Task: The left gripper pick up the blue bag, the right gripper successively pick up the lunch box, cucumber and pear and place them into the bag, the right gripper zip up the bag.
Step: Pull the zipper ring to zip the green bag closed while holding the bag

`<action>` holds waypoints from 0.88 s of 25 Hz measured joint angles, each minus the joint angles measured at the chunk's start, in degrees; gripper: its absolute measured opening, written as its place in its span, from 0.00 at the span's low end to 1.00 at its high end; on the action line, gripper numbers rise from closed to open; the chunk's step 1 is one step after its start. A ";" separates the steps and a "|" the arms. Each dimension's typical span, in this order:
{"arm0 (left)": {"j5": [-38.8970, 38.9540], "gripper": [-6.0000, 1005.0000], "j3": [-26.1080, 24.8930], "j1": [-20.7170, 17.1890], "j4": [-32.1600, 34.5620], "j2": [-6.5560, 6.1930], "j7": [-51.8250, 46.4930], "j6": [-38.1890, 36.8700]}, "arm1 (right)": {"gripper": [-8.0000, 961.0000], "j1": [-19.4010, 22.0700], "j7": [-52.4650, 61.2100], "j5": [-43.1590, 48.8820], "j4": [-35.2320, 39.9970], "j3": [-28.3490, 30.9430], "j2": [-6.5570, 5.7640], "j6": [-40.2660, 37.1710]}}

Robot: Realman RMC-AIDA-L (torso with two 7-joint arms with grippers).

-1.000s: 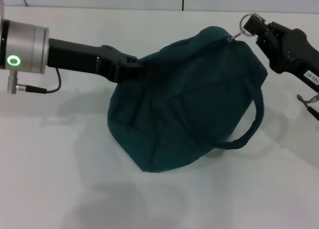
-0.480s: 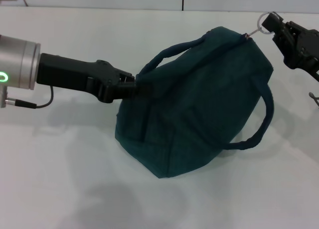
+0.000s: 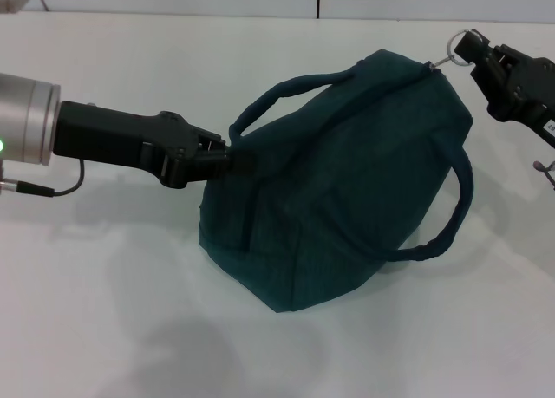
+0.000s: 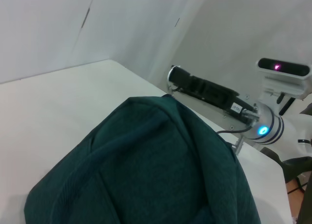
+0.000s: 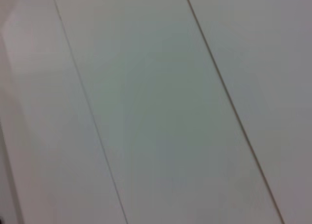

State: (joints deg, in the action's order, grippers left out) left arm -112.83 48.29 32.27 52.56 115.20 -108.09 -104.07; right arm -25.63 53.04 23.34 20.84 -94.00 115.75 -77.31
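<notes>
Bag point(image 3: 347, 190) sits between left claw point(image 3: 227, 159) clenching its fabric and right claw point(image 3: 464, 51) grasping zipper ring point(image 3: 457, 42).

Your head view is evenly lit from overhead, bright, no glare on the matte white tabletop point(image 3: 286, 363). Soft diffuse shadows fall under the dark teal fabric bag point(image 3: 347, 190) and beneath the left arm's black gripper point(image 3: 227, 159). Left wrist view: bag folds sharp, background a little softer. Right wrist view is hazy, pale panels with thin seams, possibly out of focus.
</notes>
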 joint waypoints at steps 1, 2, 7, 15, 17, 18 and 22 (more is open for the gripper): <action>0.04 0.07 -0.02 -0.02 0.00 0.00 0.13 0.00 | 0.10 0.02 -0.01 0.02 -0.01 0.04 0.00 0.43; 0.06 0.07 -0.02 -0.02 0.00 0.00 0.24 0.00 | 0.11 0.02 -0.02 0.03 -0.01 0.04 0.00 0.90; 0.09 0.07 -0.04 -0.02 -0.02 0.01 0.45 0.00 | 0.11 -0.01 -0.59 0.09 -0.02 -0.05 0.04 3.79; 0.15 0.06 -0.14 -0.02 -0.09 0.03 0.58 0.07 | 0.11 -0.25 -0.83 0.40 -0.01 -1.15 0.09 7.05; 0.56 0.06 -0.14 -0.05 -0.09 0.03 0.91 0.09 | 0.11 -0.27 -0.84 0.38 -0.02 -1.15 0.09 8.52; 0.82 0.06 -0.14 -0.14 -0.09 0.03 1.12 0.10 | 0.11 -0.28 -0.84 0.32 -0.01 -1.07 0.10 9.10; 1.52 0.06 -0.13 -0.49 -0.09 -0.21 1.79 0.23 | 0.11 -0.30 -0.85 0.24 -0.01 -1.58 0.13 9.95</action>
State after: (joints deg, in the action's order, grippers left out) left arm -111.31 48.16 31.79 52.47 114.99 -106.30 -103.84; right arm -25.93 52.19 23.58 20.83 -95.57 115.88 -67.37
